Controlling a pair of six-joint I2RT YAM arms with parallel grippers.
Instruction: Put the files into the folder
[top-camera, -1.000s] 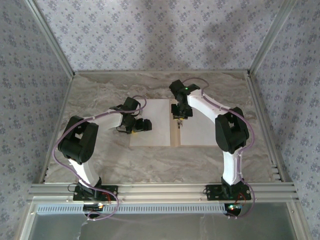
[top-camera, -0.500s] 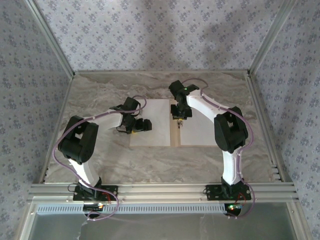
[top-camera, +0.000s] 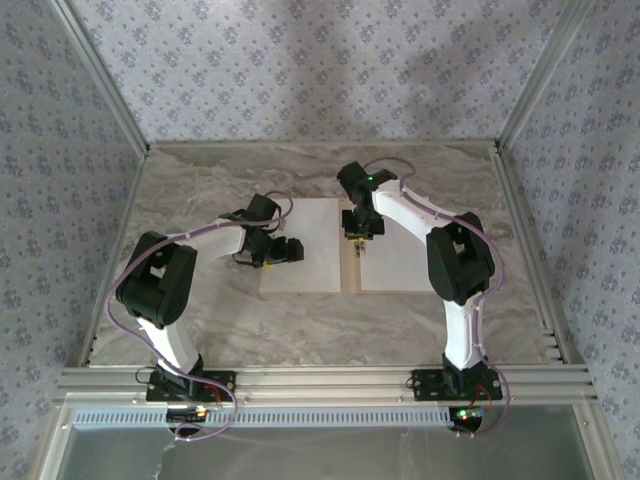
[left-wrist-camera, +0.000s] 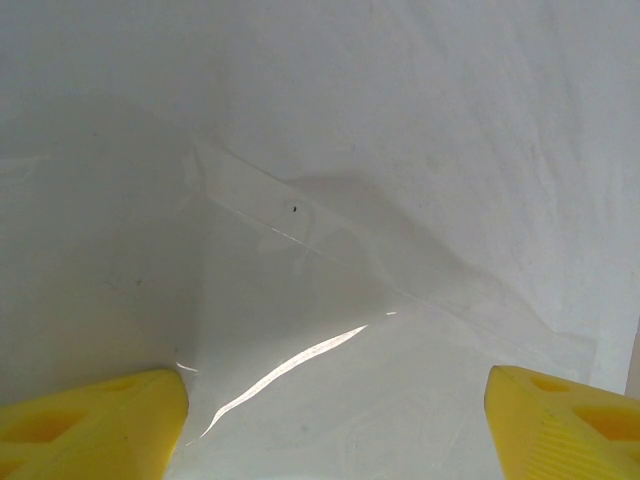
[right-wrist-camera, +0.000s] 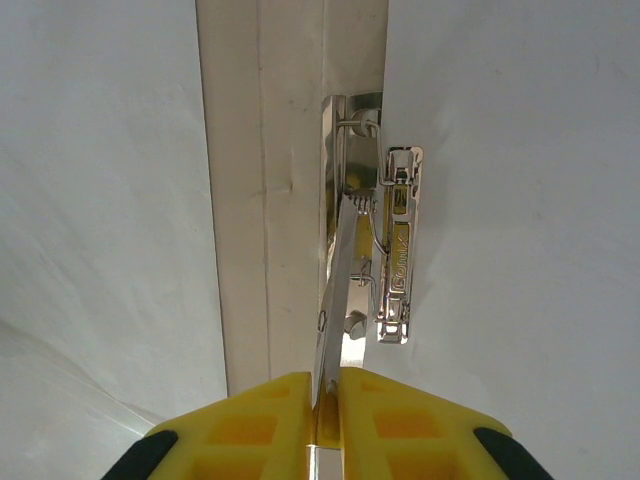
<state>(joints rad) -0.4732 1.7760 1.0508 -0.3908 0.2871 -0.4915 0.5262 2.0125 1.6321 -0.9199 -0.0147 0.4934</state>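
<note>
Two plain white rectangular paper sheets lie side by side on a flat tan-brown cardboard folder (top-camera: 349, 278), which is spread open on a grey-beige marbled counter (top-camera: 200, 190). The left paper sheet (top-camera: 315, 272) covers the folder's left leaf and the right paper sheet (top-camera: 400, 265) covers the right leaf. Only the narrow tan centre crease shows between them.

From above, the left arm's end effector (top-camera: 292, 250) is low over the left part of the left sheet. In the left wrist view its two yellow fingertips (left-wrist-camera: 95, 425) sit at the bottom corners, spread wide apart with nothing between them, so this end effector (left-wrist-camera: 335, 425) is open. The paper below it (left-wrist-camera: 330, 150) carries a raised diagonal wrinkle with a bright glint.

From above, the right arm's end effector (top-camera: 358, 238) is at the centre crease, about midway along it. In the right wrist view a small silver metal clip (right-wrist-camera: 395, 250) lies along the right edge of the tan crease (right-wrist-camera: 240, 200), at the border of the right sheet (right-wrist-camera: 520, 200). The yellow fingers of this end effector (right-wrist-camera: 328, 405) are pressed together on the clip's thin raised lever (right-wrist-camera: 336, 290), gripping it edge-on
</note>
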